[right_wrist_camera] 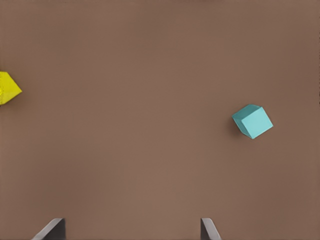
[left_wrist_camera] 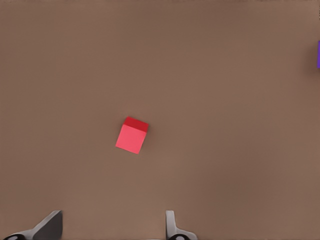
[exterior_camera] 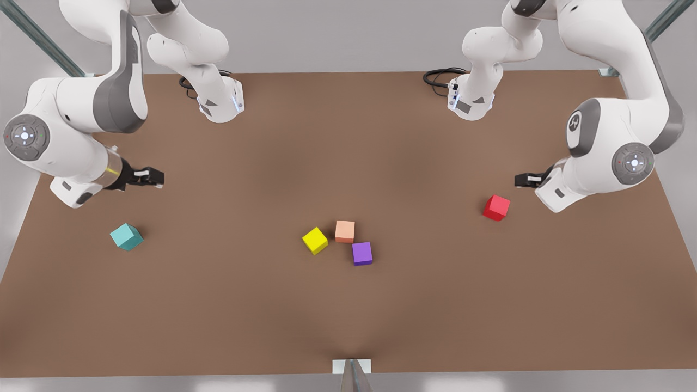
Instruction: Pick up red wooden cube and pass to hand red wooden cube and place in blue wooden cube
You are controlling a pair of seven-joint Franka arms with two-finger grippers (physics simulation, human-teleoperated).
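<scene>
Hovering left gripper (exterior_camera: 521, 180), fingers apart | red wooden cube (exterior_camera: 496, 207) near, untouched

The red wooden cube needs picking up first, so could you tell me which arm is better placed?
Left: its open hand hovers beside the red wooden cube, while the right hand waits near the blue wooden cube.

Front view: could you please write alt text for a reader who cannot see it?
Two white arms hang over a brown table, each end effector empty: the left end effector beside the red wooden cube, the right end effector above the blue wooden cube. Yellow, salmon and purple cubes cluster centrally.
</scene>
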